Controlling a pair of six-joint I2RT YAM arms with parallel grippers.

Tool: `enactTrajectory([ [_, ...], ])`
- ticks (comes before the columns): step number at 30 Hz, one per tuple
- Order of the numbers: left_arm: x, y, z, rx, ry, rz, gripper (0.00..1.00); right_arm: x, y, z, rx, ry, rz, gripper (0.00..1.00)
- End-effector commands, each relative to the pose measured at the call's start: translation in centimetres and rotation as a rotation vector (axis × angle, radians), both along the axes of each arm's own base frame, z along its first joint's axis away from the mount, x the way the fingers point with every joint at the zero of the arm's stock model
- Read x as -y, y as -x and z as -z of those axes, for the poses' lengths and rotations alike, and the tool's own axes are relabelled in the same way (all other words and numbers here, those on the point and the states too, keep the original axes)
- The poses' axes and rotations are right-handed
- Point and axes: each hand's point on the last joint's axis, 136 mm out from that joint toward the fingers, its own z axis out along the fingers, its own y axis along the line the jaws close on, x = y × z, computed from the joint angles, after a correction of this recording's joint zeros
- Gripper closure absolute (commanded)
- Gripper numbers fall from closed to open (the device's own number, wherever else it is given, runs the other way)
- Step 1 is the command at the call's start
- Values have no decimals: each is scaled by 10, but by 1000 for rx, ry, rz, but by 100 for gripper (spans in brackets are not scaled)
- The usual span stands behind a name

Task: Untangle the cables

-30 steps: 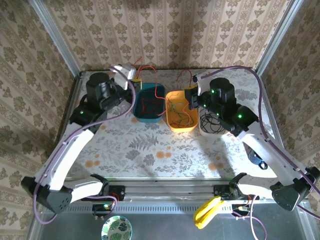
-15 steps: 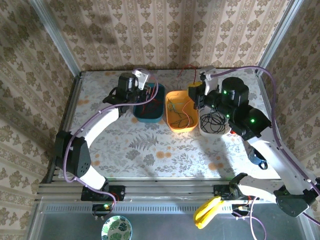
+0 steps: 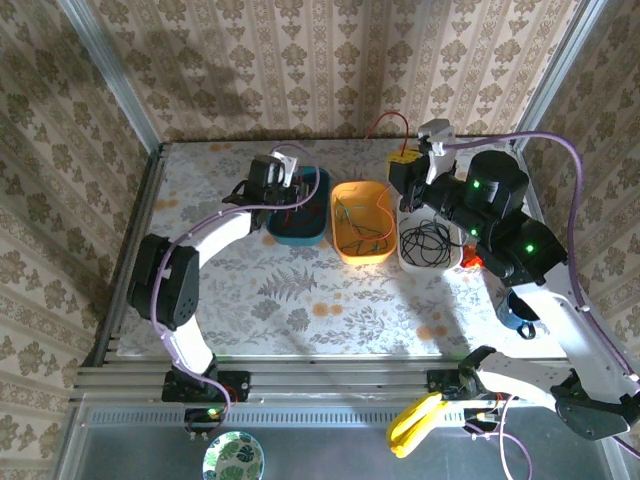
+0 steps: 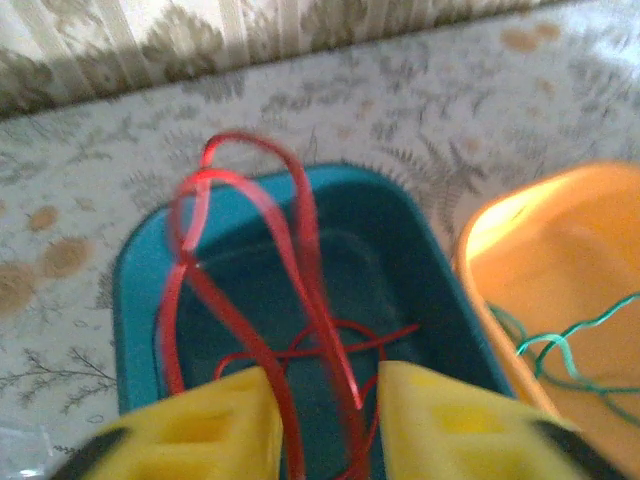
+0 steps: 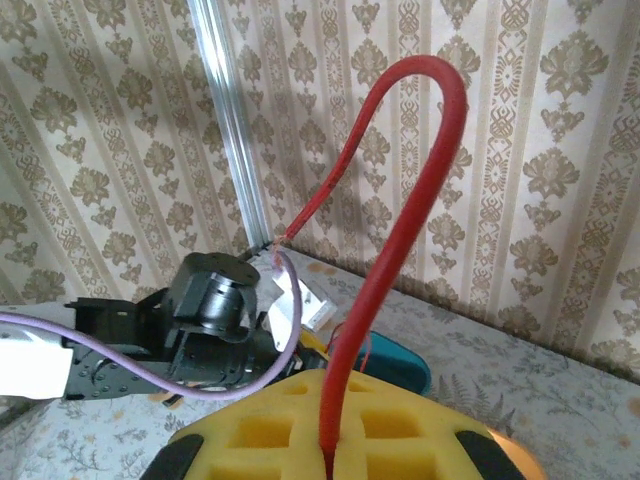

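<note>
Sorting looks nearly done: green cables (image 3: pixel 360 222) in the orange bin (image 3: pixel 365 258), black cables (image 3: pixel 428 240) in the white bin (image 3: pixel 430 266). The left gripper (image 4: pixel 325 400) hangs jaws apart over the teal bin (image 4: pixel 130 290), red cables (image 4: pixel 300 230) looping between its fingers (image 4: pixel 200 430) into it. The right gripper (image 5: pixel 328 440) pinches one red cable (image 5: pixel 440 130) up high; probably teal-bound next.
</note>
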Motion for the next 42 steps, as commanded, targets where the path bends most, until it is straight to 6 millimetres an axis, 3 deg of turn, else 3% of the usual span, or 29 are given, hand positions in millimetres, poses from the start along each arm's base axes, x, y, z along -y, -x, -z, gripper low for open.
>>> enactTrajectory([
  [1, 11, 12, 5, -53, 66, 17, 22, 2, -3, -1, -7, 16, 14, 97],
  [6, 21, 31, -33, 26, 180, 86, 7, -2, -10, 12, -40, 33, 19, 97],
  [11, 19, 51, -74, 104, 295, 117, 3, -14, -27, 21, -69, 19, 15, 97],
  [13, -1, 50, -89, 161, 305, 15, 3, -22, -35, 21, -73, 5, -2, 97],
  [15, -35, 46, -95, 202, 267, -162, 3, -31, -44, 20, -78, -15, -16, 97],
  [18, -96, 51, -90, 213, 160, -470, 3, -46, -60, 13, -70, -39, -42, 97],
  [21, -137, 68, -76, 199, 62, -649, 2, -61, -79, 5, -62, -52, -56, 97],
  [25, -159, 88, -54, 149, -19, -717, 2, -79, -109, 5, -79, -38, -50, 97],
  [28, -168, 100, -45, 131, -31, -743, 2, -92, -135, 19, -107, -8, -35, 98],
  [31, -174, 107, -44, 137, -19, -764, 2, -106, -160, 48, -172, 28, -26, 98],
  [34, -177, 108, -45, 142, -21, -768, 2, -122, -180, 91, -261, 46, -38, 98],
  [37, -176, 107, -45, 135, -39, -760, 2, -142, -192, 151, -413, 45, -76, 98],
  [42, -173, 104, -45, 131, -30, -756, 2, -164, -195, 246, -651, 18, -119, 97],
])
